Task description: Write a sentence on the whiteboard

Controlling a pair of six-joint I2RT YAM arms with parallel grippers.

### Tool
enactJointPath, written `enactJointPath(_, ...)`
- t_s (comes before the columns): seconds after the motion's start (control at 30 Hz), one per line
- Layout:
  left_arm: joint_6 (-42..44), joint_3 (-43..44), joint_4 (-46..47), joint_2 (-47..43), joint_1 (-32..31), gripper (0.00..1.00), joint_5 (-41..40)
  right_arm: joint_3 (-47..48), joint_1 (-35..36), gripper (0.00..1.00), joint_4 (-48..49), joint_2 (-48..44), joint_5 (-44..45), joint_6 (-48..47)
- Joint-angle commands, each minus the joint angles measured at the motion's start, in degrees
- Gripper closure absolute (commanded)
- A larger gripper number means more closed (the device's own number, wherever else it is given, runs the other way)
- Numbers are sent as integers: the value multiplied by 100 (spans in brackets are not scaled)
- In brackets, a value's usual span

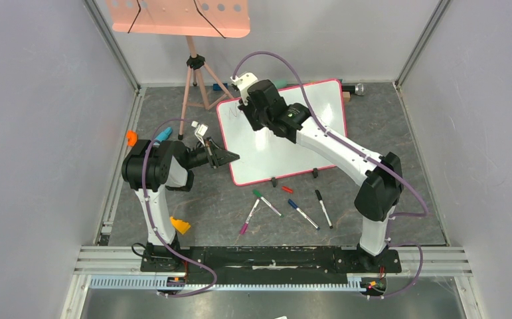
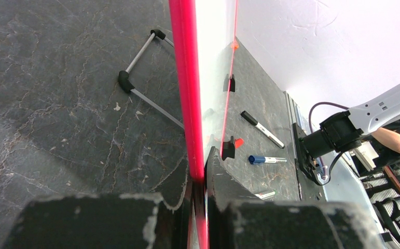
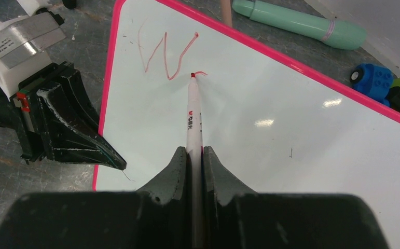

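Board: large glossy white whiteboard with thin pink-red rim (image 1: 276, 149), propped at a slant on the dark stone-look table (image 1: 379, 133), resting on two small black clip feet (image 1: 274, 180) along the near edge, with a wire stand behind.

Left hold: left gripper (image 2: 204, 193) clenched on the board's left rim, one finger on each face. Probably there as a brace against sliding or rocking under pen pressure.

Right hold: right gripper (image 3: 194, 153) clamped tight on a slim white marker with red tip (image 3: 193, 114), held low on the barrel and pointed straight ahead, likely for a stiff, steady nib.

Contact: nib touching the white surface just right of the first letter.

Writing: the sentence (image 3: 169, 77) barely begun, only a thin red "W" and a short hooked stroke at the nib, high in the upper-left corner. Placed there, by the look of it, to leave room rightward and below.

Spare pens: several loose coloured markers (image 1: 303, 214) on the table just in front of the board, apart from both arms.

Next: more letters rightward along the same line, with light, even pressure.
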Motion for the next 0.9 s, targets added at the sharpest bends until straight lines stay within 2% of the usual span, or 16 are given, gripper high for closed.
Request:
enactJointPath(0.0,1563,-143,190,199,64,89,-422,182,-19,100,-151,135,-178,-55)
enactJointPath(0.13,1548,-141,190,199,65,89,-435,56,-19,100,-223,73,-280,-42)
enactJointPath(0.3,1548,-147,190,196,58,89,-435,-82,-20,100,-256,-43,1,-8)
enactJointPath(0.87,1554,-139,190,201,60,89,-435,213,-15,100,-444,51,688,34)
